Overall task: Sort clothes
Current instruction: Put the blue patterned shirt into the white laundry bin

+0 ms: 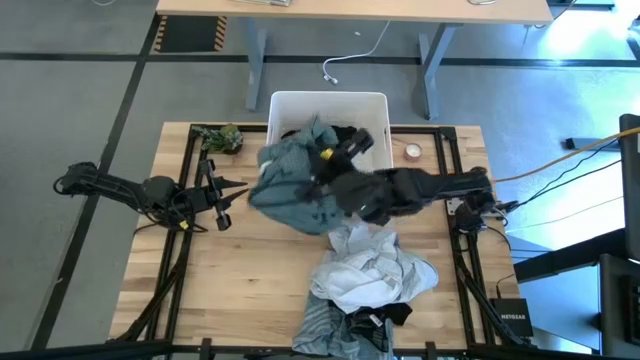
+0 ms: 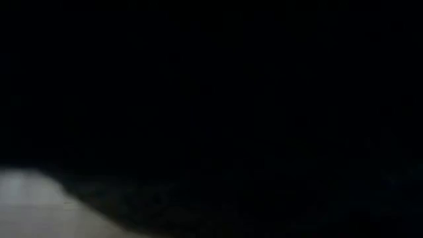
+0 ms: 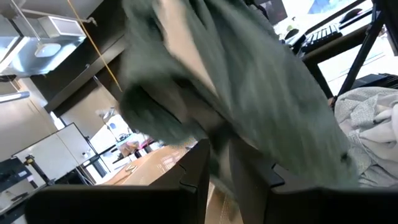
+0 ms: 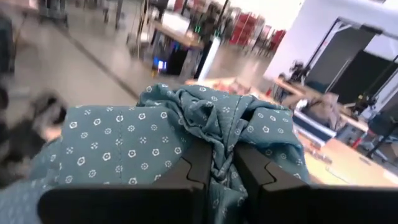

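Note:
My right gripper (image 1: 318,180) (image 4: 222,149) reaches in from the table's right and is shut on a teal garment with small white dots (image 1: 285,185) (image 4: 155,134), held up just in front of the white bin (image 1: 375,105). The other clothes lie heaped, grey, white and black, on the table's near middle (image 1: 370,280). My left gripper (image 1: 222,200) (image 3: 221,155) waits at the table's left, its fingers close together with nothing between them. The teal garment (image 3: 249,81) hangs right in front of it. The low view is dark. My right gripper pinches a gathered bunch of the teal garment (image 4: 221,127) between its two fingers, several layers crumpled together. The fingers come nearly level from the table's right. The cloth spills out on both sides of the fingers and hangs slack below them, lifted off the table.
The white bin at the far middle holds dark and teal cloth (image 1: 345,132). A small potted plant (image 1: 220,138) lies at the far left and a roll of tape (image 1: 412,152) to the right of the bin. Bare wood shows at the near left (image 1: 240,290).

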